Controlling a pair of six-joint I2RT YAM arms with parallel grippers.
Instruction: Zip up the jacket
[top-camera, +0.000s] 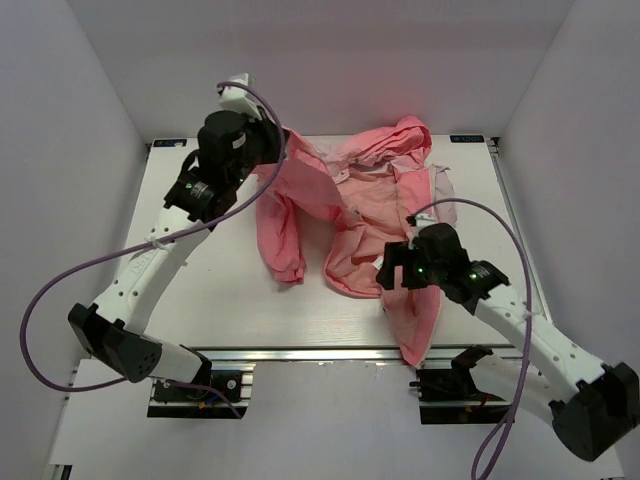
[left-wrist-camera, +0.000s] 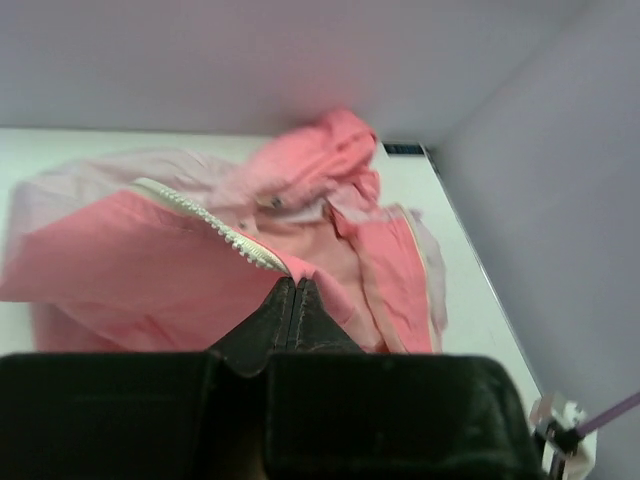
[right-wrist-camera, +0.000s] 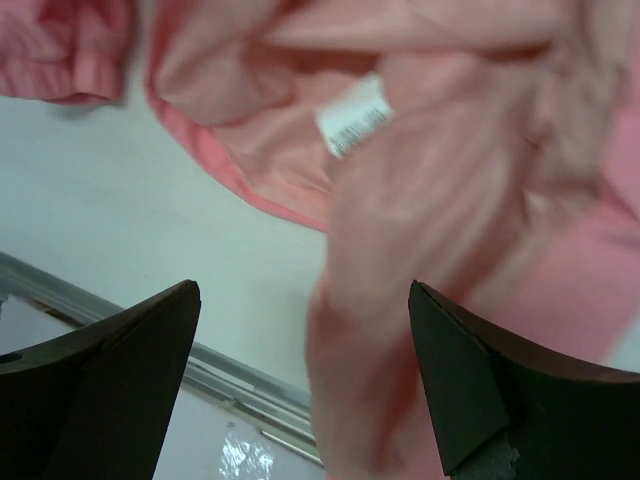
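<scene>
Pink fabric of the jacket (top-camera: 370, 200) sprawls across the far middle of the white table (top-camera: 200, 290) in your top view, the lower corner of one front panel trailing over the near edge. The left gripper (top-camera: 268, 150) lifts the garment's left side, and the right gripper (top-camera: 395, 270) hovers over the near hem.

From your left wrist, the fingers (left-wrist-camera: 275, 315) are pressed together, pinching the jacket at the near end of the white zipper (left-wrist-camera: 210, 225).

From your right wrist, the jaws stand wide apart, holding nothing, above crumpled fabric bearing a white tag (right-wrist-camera: 353, 115).
</scene>
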